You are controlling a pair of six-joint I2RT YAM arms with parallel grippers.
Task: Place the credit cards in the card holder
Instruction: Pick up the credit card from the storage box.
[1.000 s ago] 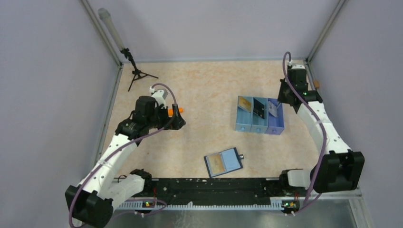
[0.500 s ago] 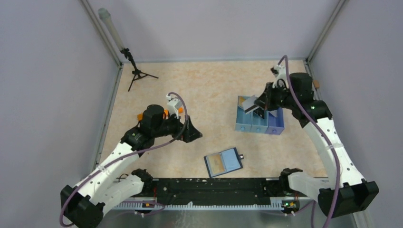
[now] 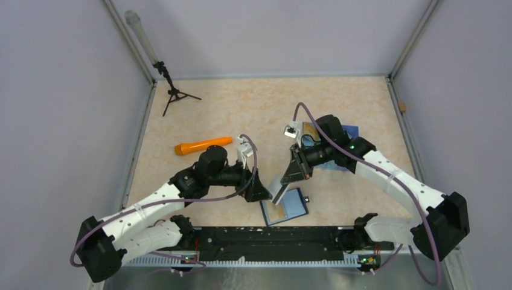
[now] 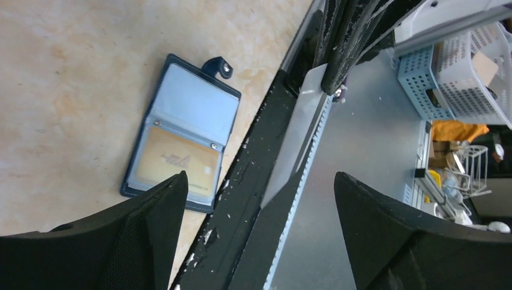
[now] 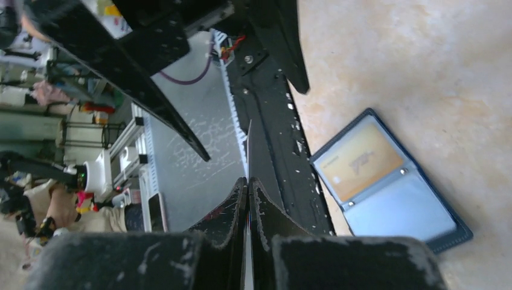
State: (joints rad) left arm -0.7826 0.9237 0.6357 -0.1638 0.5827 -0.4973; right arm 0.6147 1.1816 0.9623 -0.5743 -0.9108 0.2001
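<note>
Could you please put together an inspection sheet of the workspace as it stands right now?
Surface: beige mottled tabletop, no spills seen.
Job's things: card holder lies open by the front rail with a gold card in one pocket; held card hangs tilted close to it.
Clutter: orange cylinder; blue tray, mostly hidden behind the right arm.
Pincers: left pincer open and empty; right pincer shut on the held card.
Cables: purple cables follow both arms, none lying on the holder.
Surroundings: small black tripod in the far-left corner; plain grey walls.
</note>
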